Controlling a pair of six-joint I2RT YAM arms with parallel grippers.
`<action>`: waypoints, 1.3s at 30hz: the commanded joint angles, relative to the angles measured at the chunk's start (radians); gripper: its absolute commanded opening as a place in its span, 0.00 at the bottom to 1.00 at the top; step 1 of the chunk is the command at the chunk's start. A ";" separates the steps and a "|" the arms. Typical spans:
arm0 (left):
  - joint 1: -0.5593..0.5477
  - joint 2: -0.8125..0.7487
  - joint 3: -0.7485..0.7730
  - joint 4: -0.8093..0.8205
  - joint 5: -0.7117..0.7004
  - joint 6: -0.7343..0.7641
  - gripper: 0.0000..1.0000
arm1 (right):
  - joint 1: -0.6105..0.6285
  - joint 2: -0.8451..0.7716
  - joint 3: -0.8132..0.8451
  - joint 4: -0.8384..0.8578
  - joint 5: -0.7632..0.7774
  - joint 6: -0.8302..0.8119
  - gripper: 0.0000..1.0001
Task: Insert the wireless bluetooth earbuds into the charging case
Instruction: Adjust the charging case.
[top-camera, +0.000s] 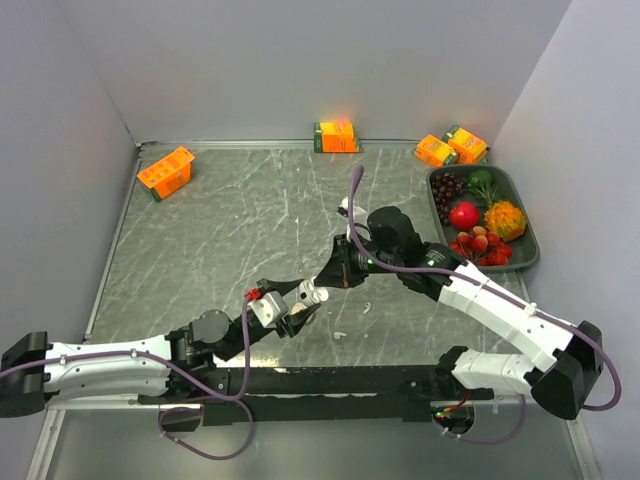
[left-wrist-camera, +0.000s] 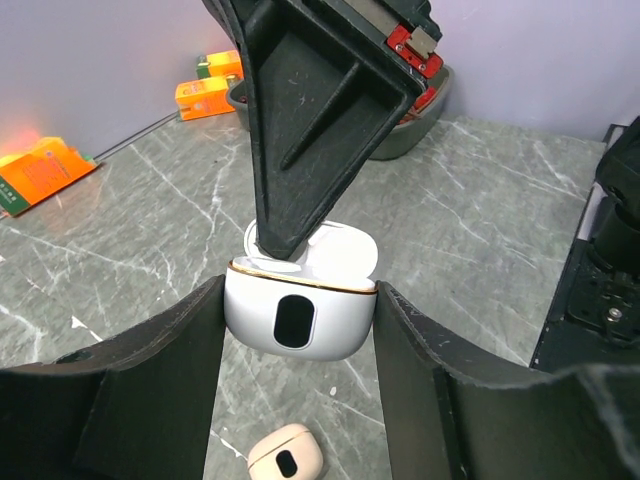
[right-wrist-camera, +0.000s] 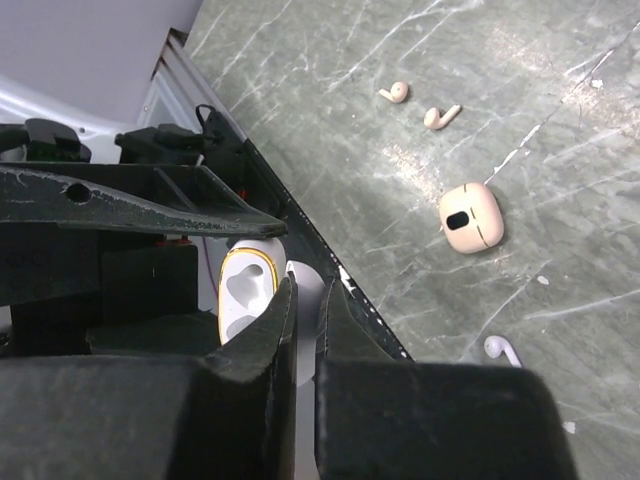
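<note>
Two-handed step: left pincer clamps the open white case; right pincer is pinched shut at its rim. You should open the left pincer and let the right one hold the case.

The table is grey-green stone veined with thin white streaks, and the walls are pale lavender-grey. Four orange cartons carry green edges. The dark grey-green tray holds a red pomegranate, dark purple grapes, a spiky orange-yellow fruit and red berries. The white case has a thin gold rim and a black oval on its front. The beige case bears the same dark oval. Two earbuds are beige, and a third earbud is white. The left gripper and right gripper are matte black, and purple cables trail along the white-and-black arms.
</note>
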 joint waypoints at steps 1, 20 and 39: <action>-0.003 -0.039 0.028 -0.003 0.020 -0.004 0.48 | -0.003 -0.061 0.044 -0.068 0.017 -0.077 0.00; 0.006 -0.237 0.209 -0.376 0.115 -0.251 0.96 | 0.073 -0.179 0.178 -0.235 0.251 -0.517 0.00; 0.594 0.151 0.378 -0.337 1.200 -0.409 0.96 | 0.126 -0.130 0.221 -0.290 0.169 -0.720 0.00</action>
